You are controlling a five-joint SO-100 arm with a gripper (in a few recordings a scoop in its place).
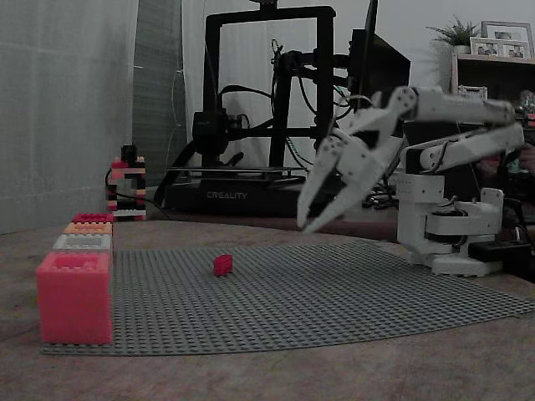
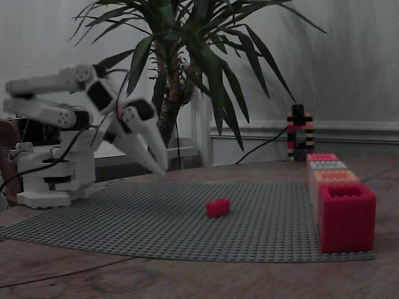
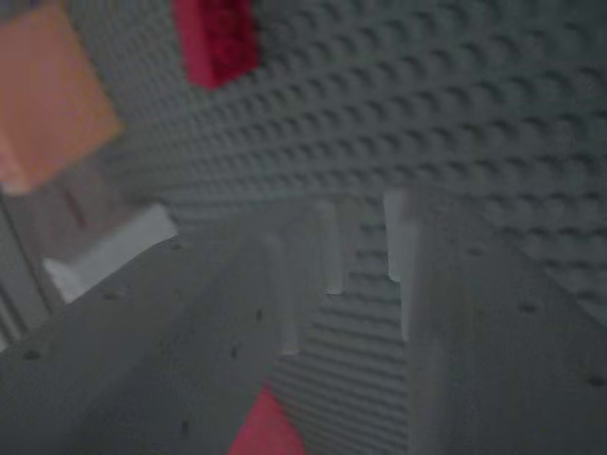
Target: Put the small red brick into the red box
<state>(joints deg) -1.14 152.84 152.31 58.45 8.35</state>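
The small red brick [image 1: 222, 265] [image 2: 218, 207] lies alone near the middle of the grey studded baseplate [image 1: 334, 292] [image 2: 124, 218]. The red box [image 1: 73, 296] [image 2: 346, 215] stands at a front corner of the plate, open side up. My white gripper [image 1: 308, 224] [image 2: 161, 168] hangs above the plate, tilted down, well short of the brick. In the wrist view its fingers [image 3: 446, 313] stand slightly open around bare studs, with the brick [image 3: 218, 38] ahead at the top edge. A red patch [image 3: 266, 431] at the bottom edge is too blurred to identify.
Behind the red box runs a row of white [image 1: 82, 242], orange [image 1: 88, 227] and pink [image 1: 92, 218] boxes. A small brick tower [image 1: 127, 188] [image 2: 300, 134] and a 3D printer [image 1: 251, 109] stand behind the plate. The arm's base [image 1: 443, 225] sits at the plate's edge beside a potted plant [image 2: 187, 62].
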